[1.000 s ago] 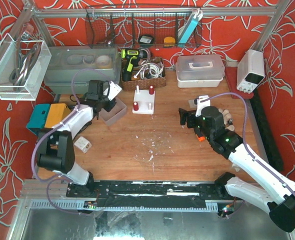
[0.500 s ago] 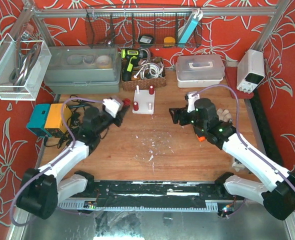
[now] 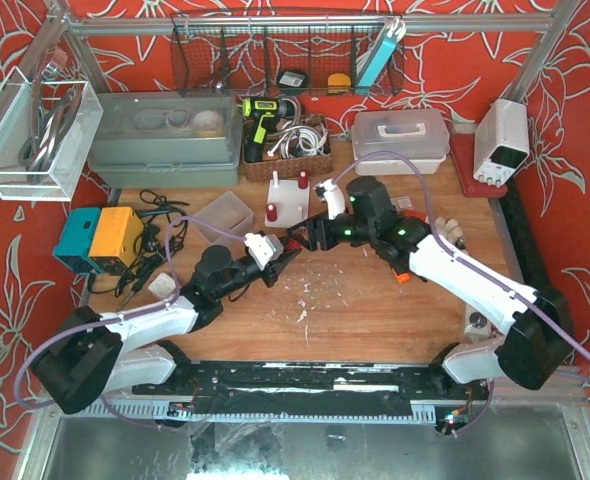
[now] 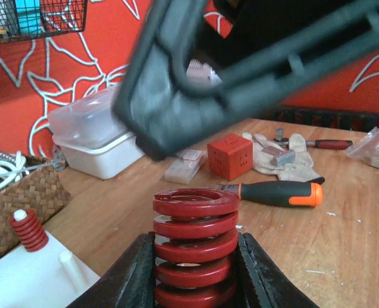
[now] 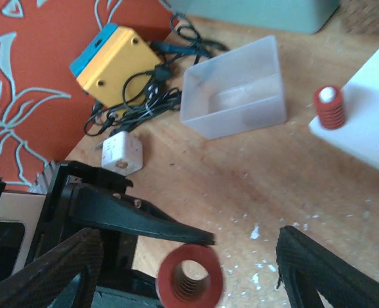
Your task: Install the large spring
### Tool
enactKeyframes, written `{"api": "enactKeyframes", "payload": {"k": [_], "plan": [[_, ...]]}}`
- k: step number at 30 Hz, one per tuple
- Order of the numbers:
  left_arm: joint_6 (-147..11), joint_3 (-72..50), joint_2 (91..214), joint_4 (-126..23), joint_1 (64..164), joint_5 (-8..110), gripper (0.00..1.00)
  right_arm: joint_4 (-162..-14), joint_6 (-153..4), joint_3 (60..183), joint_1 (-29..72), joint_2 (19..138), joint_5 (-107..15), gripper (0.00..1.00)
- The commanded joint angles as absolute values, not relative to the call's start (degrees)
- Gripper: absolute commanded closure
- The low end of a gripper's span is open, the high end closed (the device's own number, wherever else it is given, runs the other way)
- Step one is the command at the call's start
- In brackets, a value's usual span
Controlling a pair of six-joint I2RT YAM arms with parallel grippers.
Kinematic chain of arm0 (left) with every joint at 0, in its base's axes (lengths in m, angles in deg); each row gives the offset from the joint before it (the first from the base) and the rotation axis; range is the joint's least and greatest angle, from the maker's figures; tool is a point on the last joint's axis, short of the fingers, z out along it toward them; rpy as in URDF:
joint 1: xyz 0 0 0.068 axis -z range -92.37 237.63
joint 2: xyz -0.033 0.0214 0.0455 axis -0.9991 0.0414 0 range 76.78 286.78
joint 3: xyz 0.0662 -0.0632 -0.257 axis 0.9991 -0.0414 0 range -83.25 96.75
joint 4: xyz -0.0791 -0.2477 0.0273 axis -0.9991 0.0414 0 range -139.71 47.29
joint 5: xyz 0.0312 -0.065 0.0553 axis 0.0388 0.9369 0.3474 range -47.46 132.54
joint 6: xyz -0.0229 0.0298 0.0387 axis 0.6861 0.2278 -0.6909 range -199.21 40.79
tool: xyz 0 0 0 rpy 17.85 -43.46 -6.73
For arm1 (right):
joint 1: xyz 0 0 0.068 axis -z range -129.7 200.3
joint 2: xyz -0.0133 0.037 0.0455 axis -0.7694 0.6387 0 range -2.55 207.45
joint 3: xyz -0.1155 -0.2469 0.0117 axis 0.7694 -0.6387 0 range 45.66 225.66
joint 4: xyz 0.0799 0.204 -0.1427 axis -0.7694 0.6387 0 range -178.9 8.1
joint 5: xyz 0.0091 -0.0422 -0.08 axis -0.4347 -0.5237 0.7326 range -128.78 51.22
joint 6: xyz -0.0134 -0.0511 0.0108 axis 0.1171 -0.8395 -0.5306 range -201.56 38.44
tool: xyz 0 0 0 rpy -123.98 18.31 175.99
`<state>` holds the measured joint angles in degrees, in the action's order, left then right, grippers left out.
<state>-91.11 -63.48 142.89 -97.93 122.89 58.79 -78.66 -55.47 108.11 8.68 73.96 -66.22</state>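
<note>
The left pincer (image 4: 196,242) was pinching the large red spring (image 4: 196,247) by its lower coils, one dark finger (image 4: 133,277) pressed to each side, with the upper coils standing free of the fingertips. The spring was held off the wooden worktop (image 3: 355,300), in front of the white peg base (image 3: 287,205), where the two arms met near the middle.

The right pincer (image 5: 189,269) was spread wide. Its own camera showed one finger (image 5: 48,273) at either edge of the picture and the spring (image 5: 189,279) between them, seen end-on with its hollow core towards the lens. From the left wrist, the right pincer's blurred fingers loomed just above the spring's top coil, with a gap showing between them and the coil. In the overhead view, the left pincer (image 3: 283,256) and right pincer (image 3: 303,240) were tip to tip, and the spring itself showed as a small red shape there.

On the peg base (image 4: 42,273), a small red spring (image 4: 27,230) sat on one post, and a bare white post (image 4: 66,260) stood beside it. A clear plastic bin (image 5: 234,96) lay to the left of the base, with a yellow and blue box (image 5: 112,61) and a white cube (image 5: 122,153) beyond it. An orange-handled screwdriver (image 4: 279,191) and a red cube (image 4: 230,156) lay on the right part of the worktop.
</note>
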Motion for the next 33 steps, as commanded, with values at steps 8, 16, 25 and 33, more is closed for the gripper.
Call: {"api": "enactKeyframes", "payload": {"k": [8,16,25,33], "plan": [[-91.2,-64.1,143.0,-106.8,124.0,56.4,1.0,-69.5,-58.8,111.4,6.6,78.6,-68.6,0.38],[-91.4,-64.5,143.6,-108.3,124.3,56.7,1.0,-71.4,-58.9,111.9,6.4,80.3,-71.3,0.56],[-92.7,-64.9,143.9,-109.1,124.5,56.3,1.0,-71.6,-59.1,113.4,6.3,82.1,-74.3,0.75],[-86.9,-63.0,142.9,-99.2,124.5,48.8,0.35,-73.0,-61.3,113.3,6.4,77.1,-57.5,1.0]]}}
